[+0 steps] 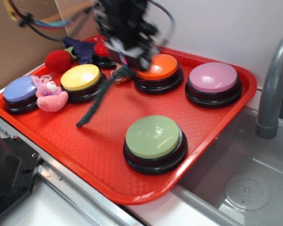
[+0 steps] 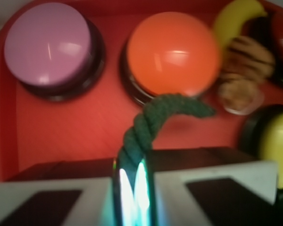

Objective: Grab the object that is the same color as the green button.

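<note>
Tray (image 1: 212,155) beside sink (image 1: 254,188), faucet (image 1: 273,89) at right. Front centre: one button (image 1: 154,137). Back row, left to right: five buttons (image 1: 20,89) (image 1: 81,77) (image 1: 158,67) (image 1: 213,77). Plush toy (image 1: 50,96) between first two. Rope (image 1: 95,102) hangs from gripper (image 1: 127,59) between second and fourth, lower end near tray floor.

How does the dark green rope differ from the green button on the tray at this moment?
The rope is long, thin and twisted; the green button is a wide round dome on a black base. The rope is dark green, the button pale green. The rope hangs from the gripper, pinched between its fingers with its lower end near the red tray; the button sits flat on the tray, untouched. Both are green.
</note>
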{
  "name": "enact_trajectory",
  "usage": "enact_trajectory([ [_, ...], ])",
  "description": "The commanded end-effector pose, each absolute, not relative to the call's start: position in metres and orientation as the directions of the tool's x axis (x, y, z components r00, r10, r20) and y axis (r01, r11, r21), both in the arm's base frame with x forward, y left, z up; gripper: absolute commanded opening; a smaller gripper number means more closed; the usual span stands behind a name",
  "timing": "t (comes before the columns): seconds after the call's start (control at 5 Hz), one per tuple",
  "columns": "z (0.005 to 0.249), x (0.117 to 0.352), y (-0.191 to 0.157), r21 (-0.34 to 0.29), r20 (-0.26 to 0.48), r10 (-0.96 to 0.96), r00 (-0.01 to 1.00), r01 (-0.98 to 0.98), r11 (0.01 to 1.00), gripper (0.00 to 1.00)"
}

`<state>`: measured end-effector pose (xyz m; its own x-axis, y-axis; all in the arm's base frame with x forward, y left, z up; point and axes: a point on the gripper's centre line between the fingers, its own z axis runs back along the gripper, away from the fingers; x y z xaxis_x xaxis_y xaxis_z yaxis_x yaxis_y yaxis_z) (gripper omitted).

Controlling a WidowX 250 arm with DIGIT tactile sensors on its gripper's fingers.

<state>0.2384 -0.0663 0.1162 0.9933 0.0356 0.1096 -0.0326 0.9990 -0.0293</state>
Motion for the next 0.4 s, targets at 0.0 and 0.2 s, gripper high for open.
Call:
enact_trajectory([
  [0.0,0.1534,0.2034,-0.0079,0.002,0.183,0.131,0.974,-0.134,0.991,0.00],
  [0.2,0.1499,0.2027,-0.0046,-0.008,0.191,0.141,0.971,-0.142,0.990,0.00],
])
